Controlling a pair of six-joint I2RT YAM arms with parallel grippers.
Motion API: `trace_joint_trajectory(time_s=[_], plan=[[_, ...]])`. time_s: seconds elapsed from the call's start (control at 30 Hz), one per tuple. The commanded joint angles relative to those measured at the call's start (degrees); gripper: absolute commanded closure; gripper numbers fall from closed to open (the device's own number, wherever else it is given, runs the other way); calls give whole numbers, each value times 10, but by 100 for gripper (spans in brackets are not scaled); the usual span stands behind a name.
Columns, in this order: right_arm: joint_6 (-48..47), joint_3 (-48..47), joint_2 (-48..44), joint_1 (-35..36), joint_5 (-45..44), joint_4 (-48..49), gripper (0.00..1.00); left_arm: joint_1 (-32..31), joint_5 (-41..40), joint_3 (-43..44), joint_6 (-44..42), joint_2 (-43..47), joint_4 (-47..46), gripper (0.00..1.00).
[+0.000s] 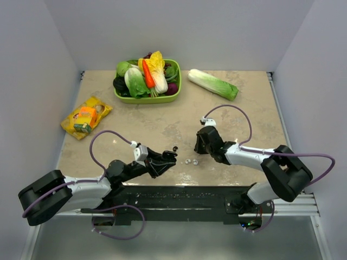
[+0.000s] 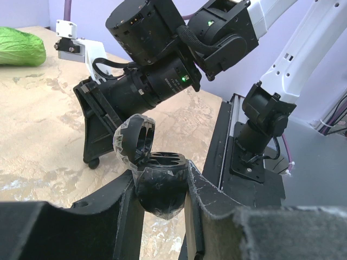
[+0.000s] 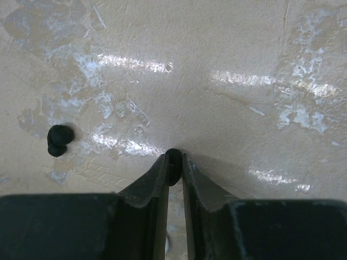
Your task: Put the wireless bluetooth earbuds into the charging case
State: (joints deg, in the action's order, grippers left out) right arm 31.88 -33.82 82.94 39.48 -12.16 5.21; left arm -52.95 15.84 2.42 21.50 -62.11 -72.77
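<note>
Charging case [image 2: 161, 199]: glossy black oval, its lid hinged up over two sockets, low centre in the left wrist view, clamped between the left gripper's [image 2: 161, 181] part-spread fingers. The right gripper [image 3: 173, 161], fingers nearly together, pinches a tiny dark piece [image 3: 173, 169] against the table [image 3: 233, 103]. A black earbud [image 3: 57, 140] lies at mid-left of that view. The yellow packet's [image 1: 85, 117] print is too small to read.

The right gripper [image 3: 173, 161] hides most of a dark thing [image 3: 173, 172], and the left gripper [image 2: 162, 176] hides the sides of the case [image 2: 158, 192].
</note>
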Motion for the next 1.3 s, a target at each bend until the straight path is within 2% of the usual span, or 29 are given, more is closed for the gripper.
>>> trace_joint_trajectory(time_s=[0.0, 0.1, 0.27, 0.43, 0.63, 0.73, 0.77, 0.83, 0.87, 1.0, 1.27], plan=[[8, -1, 3, -3, 13, 7, 89, -2, 5, -84, -7, -3, -330, 100], [6, -3, -3, -2, 15, 6, 100, -2, 4, -85, -6, -4, -332, 100], [-3, -12, -56, -3, 15, -22, 100, -2, 2, -84, -5, -7, -337, 100], [-67, -38, -220, 1, 26, -122, 100, -2, -14, -80, -1, -19, -359, 100], [-149, -120, -328, 13, 114, -250, 100, -1, -24, -57, 3, -32, -359, 100], [-171, -131, -373, 27, 160, -254, 100, 0, -17, -37, 13, -41, -359, 100], [-182, -142, -398, 34, 206, -259, 100, 3, 15, -30, 17, -50, -359, 100], [-206, -161, -412, 44, 242, -282, 100, 23, 59, -5, 35, -57, -359, 100], [-215, -180, -421, 59, 268, -290, 100, 35, 109, 4, 67, -64, -359, 100], [-254, -217, -419, 111, 275, -339, 100, 84, 215, 57, 136, -78, -359, 100], [-269, -230, -389, 168, 311, -330, 100, 88, 336, 154, 209, -123, -359, 100]])
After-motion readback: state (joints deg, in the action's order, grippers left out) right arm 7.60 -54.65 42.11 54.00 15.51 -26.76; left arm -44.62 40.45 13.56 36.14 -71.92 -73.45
